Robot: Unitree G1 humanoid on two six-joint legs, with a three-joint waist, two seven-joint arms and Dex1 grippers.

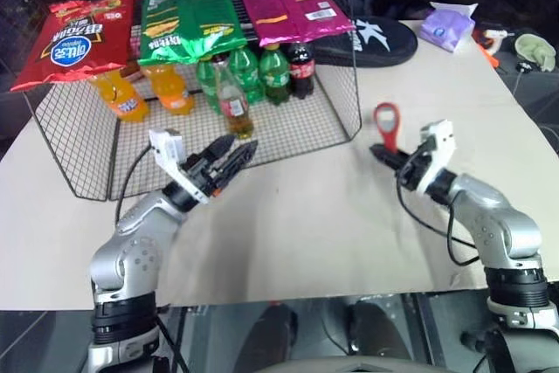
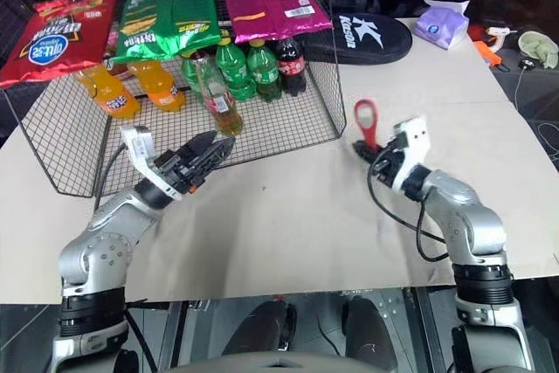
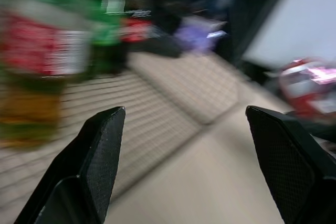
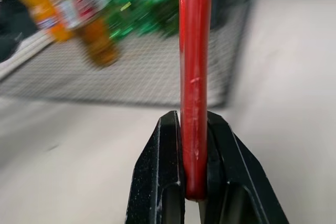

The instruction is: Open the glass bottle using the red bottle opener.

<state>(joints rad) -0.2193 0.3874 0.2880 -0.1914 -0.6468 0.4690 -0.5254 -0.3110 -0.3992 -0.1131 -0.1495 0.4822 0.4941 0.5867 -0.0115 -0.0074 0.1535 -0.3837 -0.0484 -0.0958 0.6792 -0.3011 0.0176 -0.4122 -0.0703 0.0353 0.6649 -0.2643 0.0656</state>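
Small clear glass bottle [image 1: 233, 100] with amber liquid and red-and-white label stands upright on the wire mesh tray [image 1: 297, 133], in front of green plastic soda bottles [image 1: 260, 72]. Left gripper [image 1: 236, 158] hangs just short of it, fingers spread wide, empty. Right gripper [image 1: 385, 155] clamps the handle of the flat red bottle opener [image 1: 387, 122], ring head up, over the beige tabletop [image 1: 332, 216]

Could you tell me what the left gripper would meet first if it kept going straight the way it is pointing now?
Probably the basket's right mesh side. The open left gripper points toward it, to the right of the glass bottle at the wire basket's open front, with only bare mesh floor between them, though depth is hard to judge.
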